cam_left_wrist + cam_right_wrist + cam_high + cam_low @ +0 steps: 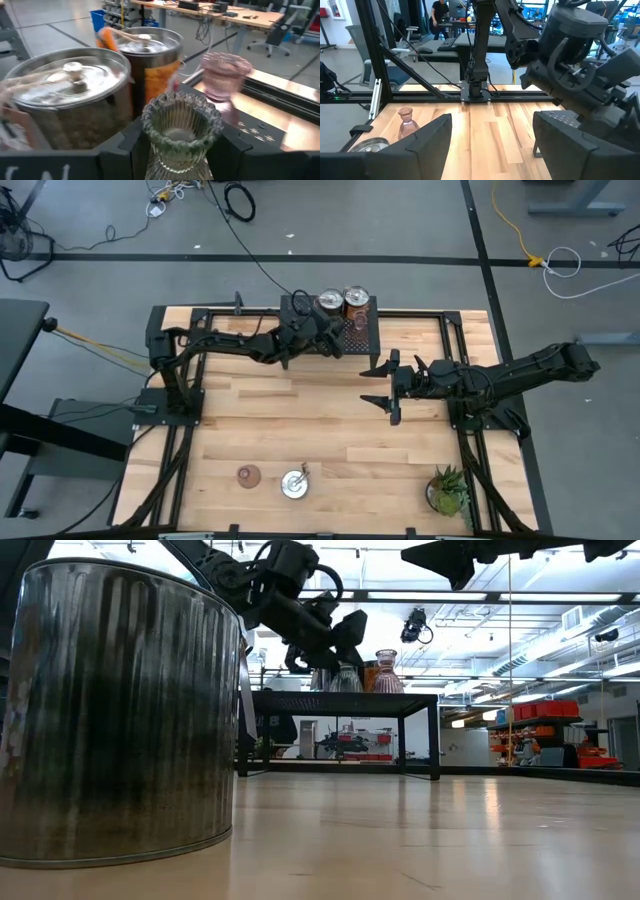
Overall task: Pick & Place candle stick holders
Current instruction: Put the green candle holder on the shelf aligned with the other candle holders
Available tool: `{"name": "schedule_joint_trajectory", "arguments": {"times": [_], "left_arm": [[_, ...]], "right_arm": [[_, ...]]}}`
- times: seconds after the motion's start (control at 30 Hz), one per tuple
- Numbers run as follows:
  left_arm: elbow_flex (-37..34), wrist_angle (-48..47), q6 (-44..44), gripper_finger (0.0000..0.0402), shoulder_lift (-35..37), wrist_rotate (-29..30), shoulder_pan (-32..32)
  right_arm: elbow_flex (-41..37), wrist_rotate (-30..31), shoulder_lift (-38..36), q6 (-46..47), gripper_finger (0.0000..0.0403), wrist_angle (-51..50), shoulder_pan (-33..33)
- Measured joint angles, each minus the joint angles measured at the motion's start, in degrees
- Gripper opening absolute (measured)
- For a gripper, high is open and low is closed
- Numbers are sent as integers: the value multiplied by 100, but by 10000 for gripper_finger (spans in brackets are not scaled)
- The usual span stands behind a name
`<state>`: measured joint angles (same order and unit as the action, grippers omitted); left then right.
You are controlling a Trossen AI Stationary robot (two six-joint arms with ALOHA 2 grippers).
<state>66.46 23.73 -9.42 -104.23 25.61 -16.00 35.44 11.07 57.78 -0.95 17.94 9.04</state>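
Fingers [117, 150] clasp olive cup [181, 131], hidden overhead.

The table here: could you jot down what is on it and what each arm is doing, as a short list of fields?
On rack: black mesh rack carries silver-topped holder, copper-bodied holder, pink glass cup
Left gripper: at the rack, shut on olive-green cup
Right gripper: open, hanging mid-table, holding nothing
Near edge: pinkish-brown cup, silver holder
Other: potted plant

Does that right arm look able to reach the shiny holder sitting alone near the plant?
Probably yes: the right gripper hangs open over bare table, and nothing stands between it and the silver-topped holder.
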Motion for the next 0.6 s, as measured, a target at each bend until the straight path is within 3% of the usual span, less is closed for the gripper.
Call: {"name": "schedule_joint_trajectory", "arguments": {"times": [0.6], "left_arm": [[0,152,-43,165,38,8,20]], "right_arm": [[0,0,0,-105,279,-1,2]]}}
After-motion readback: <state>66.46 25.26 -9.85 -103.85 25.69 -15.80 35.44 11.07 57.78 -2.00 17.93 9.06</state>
